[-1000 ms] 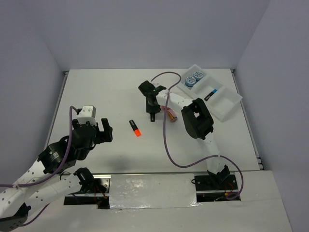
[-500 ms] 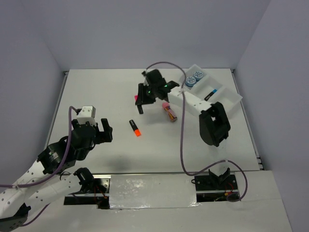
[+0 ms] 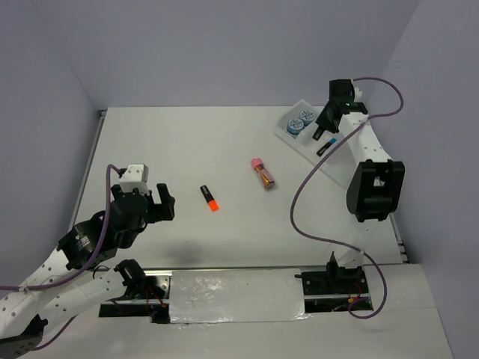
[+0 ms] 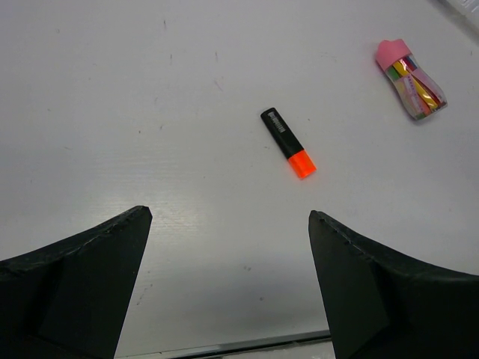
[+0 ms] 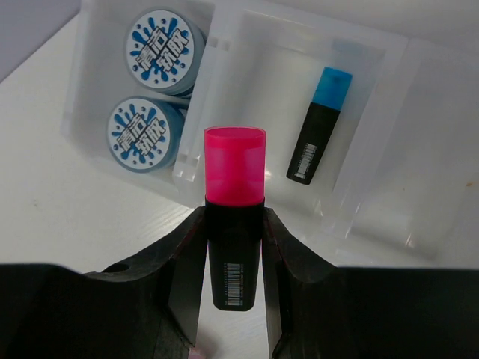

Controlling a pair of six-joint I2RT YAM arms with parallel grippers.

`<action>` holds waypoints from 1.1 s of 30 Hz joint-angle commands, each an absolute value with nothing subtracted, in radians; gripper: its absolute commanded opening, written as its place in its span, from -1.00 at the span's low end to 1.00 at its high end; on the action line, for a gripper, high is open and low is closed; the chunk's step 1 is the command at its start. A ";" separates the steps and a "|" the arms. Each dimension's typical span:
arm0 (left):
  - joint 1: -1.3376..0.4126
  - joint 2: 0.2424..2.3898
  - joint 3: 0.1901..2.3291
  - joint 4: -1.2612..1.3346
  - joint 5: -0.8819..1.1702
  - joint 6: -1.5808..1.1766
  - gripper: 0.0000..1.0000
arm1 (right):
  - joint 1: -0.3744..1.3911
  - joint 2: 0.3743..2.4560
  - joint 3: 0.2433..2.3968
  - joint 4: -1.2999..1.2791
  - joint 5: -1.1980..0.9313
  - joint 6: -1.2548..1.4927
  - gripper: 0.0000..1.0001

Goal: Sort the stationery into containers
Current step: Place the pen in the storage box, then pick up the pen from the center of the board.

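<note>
Stationery noted at five spots. Pink-capped marker (image 5: 234,217) is gripped around its black barrel by the right claw (image 5: 233,224), fingers closed snugly on both sides, cap pointing away from the wrist. It is held over the white tray (image 5: 430,172) at the far right corner of the desk; in the wrist view it lines up with the wall between the end and middle compartments, and which of the two lies below cannot be told. Two blue patterned rolls (image 5: 163,39) (image 5: 142,133) are seen lying flat, side by side, in the end compartment nearest the far edge. A blue-capped marker (image 5: 318,123) is seen lying in the middle compartment, apart from its walls. An orange-capped marker (image 4: 288,142) is seen flat on the desk (image 3: 165,142) near its middle, slightly toward the near edge. A pink-capped tube (image 4: 412,78) lies to its right and farther back, well apart from it and from the tray. The left claw (image 4: 228,215) is raised over the near left part of the desk, spread wide, with nothing between its fingers.
</note>
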State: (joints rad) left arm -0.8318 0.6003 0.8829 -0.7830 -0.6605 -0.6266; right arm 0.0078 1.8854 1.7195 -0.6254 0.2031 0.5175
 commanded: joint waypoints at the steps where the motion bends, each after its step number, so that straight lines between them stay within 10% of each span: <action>1: -0.834 0.601 0.894 -0.730 -0.631 -0.589 0.99 | 0.020 1.939 1.769 -0.638 0.239 0.468 -0.60; 13: -0.834 0.603 0.884 -0.704 -0.607 -0.561 0.99 | -0.055 2.098 1.905 -0.698 0.245 0.485 -0.44; 19: -0.834 0.626 0.888 -0.703 -0.598 -0.554 0.99 | -0.057 2.137 1.956 -0.736 0.262 0.469 0.30; 26: -0.834 0.614 0.885 -0.701 -0.598 -0.555 0.99 | -0.046 2.065 1.965 -0.738 0.186 0.474 0.37; 33: -0.831 0.614 0.917 -0.791 -0.754 -0.652 0.99 | 0.359 1.708 1.737 -0.595 0.149 0.299 0.34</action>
